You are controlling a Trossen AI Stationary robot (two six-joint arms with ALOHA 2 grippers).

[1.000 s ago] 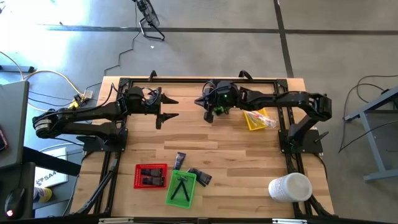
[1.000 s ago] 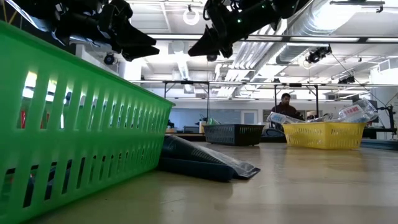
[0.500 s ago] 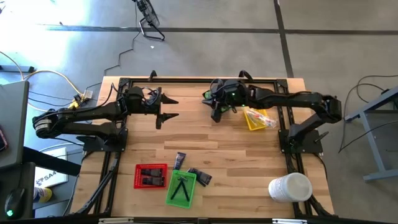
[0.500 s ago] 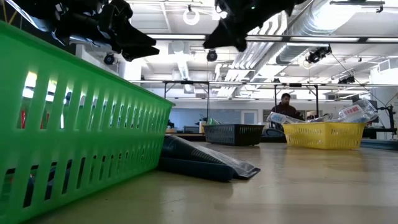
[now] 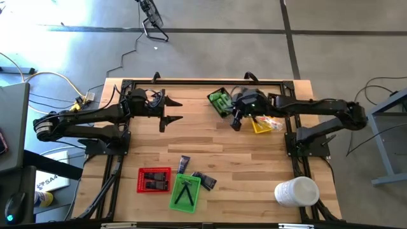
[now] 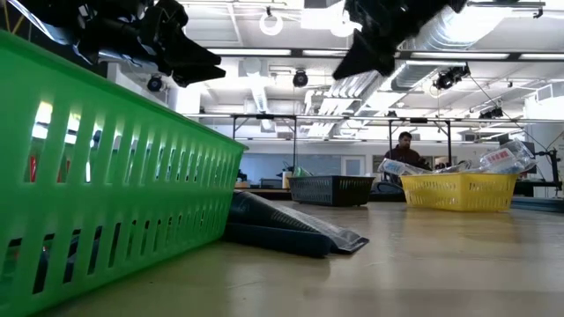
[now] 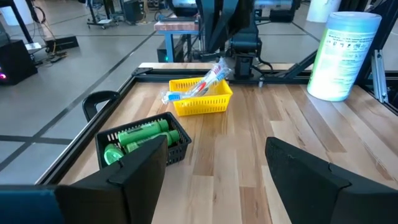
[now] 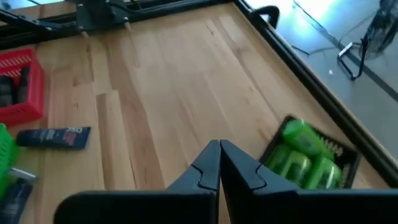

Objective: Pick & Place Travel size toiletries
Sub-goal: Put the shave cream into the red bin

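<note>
Bare table (image 5: 210, 143) mid-span between both arms gives open passage; black tray (image 5: 219, 102) and yellow tray (image 5: 259, 123) crowd the far edge, red tray (image 5: 154, 180), green tray (image 5: 185, 191), white cylinder (image 5: 296, 191) the near.

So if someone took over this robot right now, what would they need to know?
Right gripper: shut, empty, raised beside the black tray of green bottles.
Left gripper: open, empty, waiting at its side.
Done, apparently: bottles in the black tray, clear-wrapped sticks in the yellow tray, dark pieces in the red tray and green tray.
Left: dark packets loose on the table.
</note>
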